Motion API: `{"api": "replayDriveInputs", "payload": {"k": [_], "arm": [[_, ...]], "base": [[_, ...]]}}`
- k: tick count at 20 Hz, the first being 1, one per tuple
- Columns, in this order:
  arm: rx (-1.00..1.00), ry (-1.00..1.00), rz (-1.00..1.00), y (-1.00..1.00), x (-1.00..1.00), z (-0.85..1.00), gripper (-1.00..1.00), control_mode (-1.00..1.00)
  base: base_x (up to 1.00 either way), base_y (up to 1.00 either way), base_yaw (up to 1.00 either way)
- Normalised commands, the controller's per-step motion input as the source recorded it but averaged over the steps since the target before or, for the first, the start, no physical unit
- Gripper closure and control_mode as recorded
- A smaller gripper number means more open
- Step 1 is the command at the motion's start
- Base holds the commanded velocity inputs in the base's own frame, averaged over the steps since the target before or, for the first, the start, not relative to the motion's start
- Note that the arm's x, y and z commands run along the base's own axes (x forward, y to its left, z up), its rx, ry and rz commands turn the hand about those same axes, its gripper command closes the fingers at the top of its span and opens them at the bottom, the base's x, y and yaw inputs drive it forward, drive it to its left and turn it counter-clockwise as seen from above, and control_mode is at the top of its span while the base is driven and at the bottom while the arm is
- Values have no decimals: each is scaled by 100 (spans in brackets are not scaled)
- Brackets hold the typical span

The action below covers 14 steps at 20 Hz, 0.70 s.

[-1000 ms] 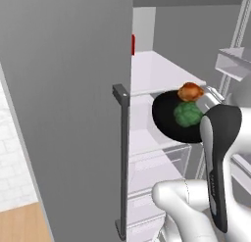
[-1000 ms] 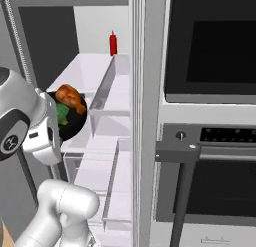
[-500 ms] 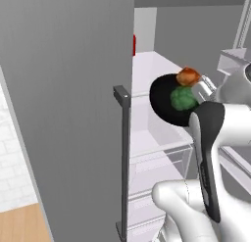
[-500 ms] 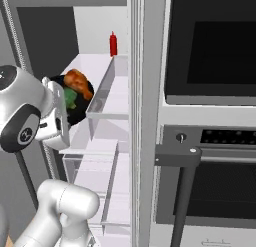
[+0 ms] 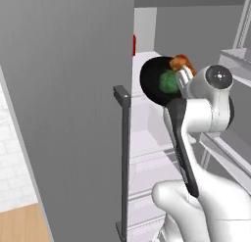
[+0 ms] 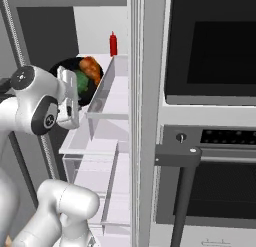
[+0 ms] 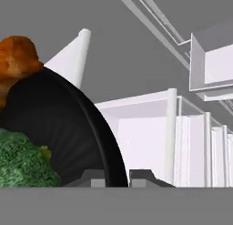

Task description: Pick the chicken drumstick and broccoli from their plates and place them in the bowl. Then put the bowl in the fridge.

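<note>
The fridge stands open, its white shelves and drawers ahead of the arm, and the black bowl hangs tilted in the opening, level with an upper shelf. The pincer is clamped narrow on the bowl's rim, a stiff, glossy and probably slippery hold. The broccoli and chicken drumstick lie loose inside and could roll out unless the bowl is levelled.

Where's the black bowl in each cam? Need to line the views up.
Left base view: bowl upper centre, right of the grey fridge door, tilted toward the camera.
Right base view: bowl upper left, behind the arm, beside the fridge shelf.
Hand view: bowl lower left, its rim at the end effector.
Shared landmark: the broccoli inside the bowl.
</note>
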Motion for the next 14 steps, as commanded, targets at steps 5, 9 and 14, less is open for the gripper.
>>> {"api": "replayDriveInputs", "payload": {"k": [5, 9, 14], "arm": [[11, 3, 0, 0, 88, 32, 100, -100], [6, 8, 0, 0, 74, 25, 100, -100], [1, 9, 0, 0, 68, 4, 100, -100]], "base": [[0, 0, 0], [0, 0, 0], [0, 0, 0]]}}
